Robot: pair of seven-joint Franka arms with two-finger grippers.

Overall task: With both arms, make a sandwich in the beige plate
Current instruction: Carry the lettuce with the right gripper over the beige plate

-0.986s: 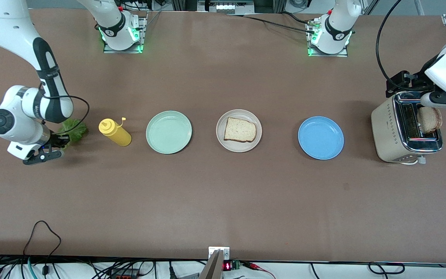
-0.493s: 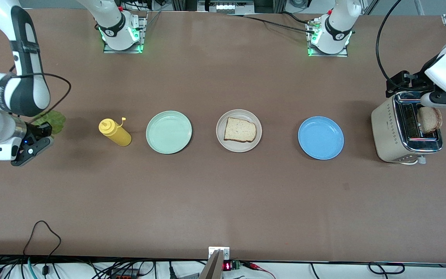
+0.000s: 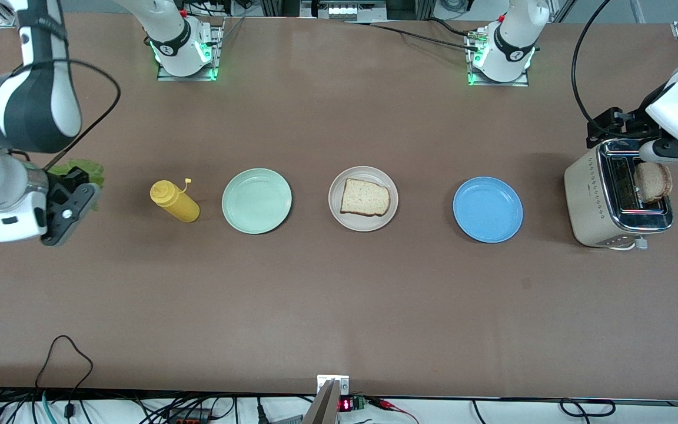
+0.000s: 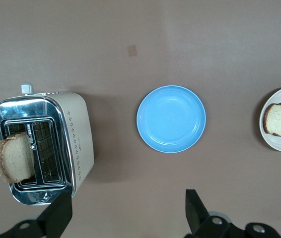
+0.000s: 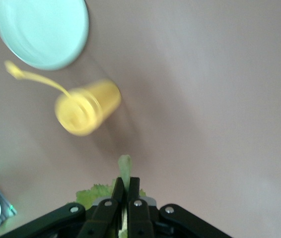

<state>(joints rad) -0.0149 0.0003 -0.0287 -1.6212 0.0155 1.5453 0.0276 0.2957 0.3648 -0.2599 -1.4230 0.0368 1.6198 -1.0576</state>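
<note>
Green lettuce leaf (image 3: pixel 80 171) is being held up in the air over the right arm's end of the table, pinched in the tightly closed fingers of the right gripper (image 5: pixel 126 191). So the filling step looks to be in hand. Next up, probably: the leaf needs to be carried over the yellow mustard bottle (image 3: pixel 174 201) and the mint-green plate (image 3: pixel 256 201), then laid on the bread slice (image 3: pixel 365 196), without being dragged across either.

Plates are being used like this: the beige plate (image 3: pixel 363 221) is holding that one slice, while the mint-green plate and the blue plate (image 3: pixel 488 209) are holding nothing. A second slice (image 3: pixel 653 182) is sticking up out of a slot in the toaster (image 3: pixel 595 200) at the left arm's end.

Over that toaster the left gripper (image 4: pixel 128 213) is being hovered with fingers spread wide, nothing gripped. The sandwich isn't stacked yet, so that toast is likely needed last.
</note>
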